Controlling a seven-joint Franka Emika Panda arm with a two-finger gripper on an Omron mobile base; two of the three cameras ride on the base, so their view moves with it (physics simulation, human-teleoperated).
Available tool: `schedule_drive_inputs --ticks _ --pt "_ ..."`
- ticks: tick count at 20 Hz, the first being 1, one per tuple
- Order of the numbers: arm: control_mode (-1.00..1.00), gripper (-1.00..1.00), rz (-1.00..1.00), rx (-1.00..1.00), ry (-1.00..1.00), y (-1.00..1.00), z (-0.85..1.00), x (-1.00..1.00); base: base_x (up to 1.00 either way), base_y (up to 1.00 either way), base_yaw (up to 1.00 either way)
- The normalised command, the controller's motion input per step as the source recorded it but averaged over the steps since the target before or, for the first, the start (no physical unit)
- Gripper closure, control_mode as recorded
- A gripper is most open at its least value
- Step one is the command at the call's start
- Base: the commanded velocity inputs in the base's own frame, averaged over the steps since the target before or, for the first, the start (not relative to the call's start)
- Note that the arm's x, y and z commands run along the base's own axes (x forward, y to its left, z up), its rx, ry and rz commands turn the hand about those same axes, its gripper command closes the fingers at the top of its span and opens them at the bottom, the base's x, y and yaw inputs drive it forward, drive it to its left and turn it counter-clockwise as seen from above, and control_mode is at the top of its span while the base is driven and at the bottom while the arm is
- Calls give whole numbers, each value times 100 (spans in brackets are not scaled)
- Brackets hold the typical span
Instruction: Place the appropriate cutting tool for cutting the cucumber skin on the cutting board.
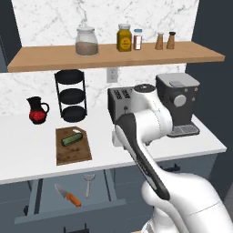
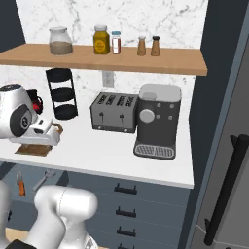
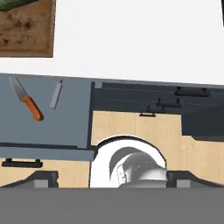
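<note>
Fingers first: you can tell from these views that they are spread, and nothing sits between them. Your peeler lies in the open drawer below the tabletop, just beside the orange-handled knife, which sits at its 9 o'clock. The cutting board carries the cucumber toward its 12 o'clock end. Judging from this, your main risk is grabbing the knife, since the two tools lie close. The peeler's slim flat handle may also slip from a shallow pinch, and the drawer front could catch your hand on the way down.
</note>
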Motion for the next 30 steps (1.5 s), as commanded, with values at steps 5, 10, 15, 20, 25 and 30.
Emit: schedule_drive_inputs --ticks 5,10,15,20,25,30 --pt "-100 -100 0 0 15 100 -65 0 0 0 0" --pt "-100 -100 0 -1 18 100 -72 3 0 0 0" --pt "-100 -100 0 0 19 71 -71 18 0 0 0" --pt "-100 -100 0 4 12 6 -55 4 0 0 0" --pt "-100 -100 0 6 1 5 -58 32 0 0 0" --pt "-100 -100 -1 8 1 0 -56 28 0 0 0"
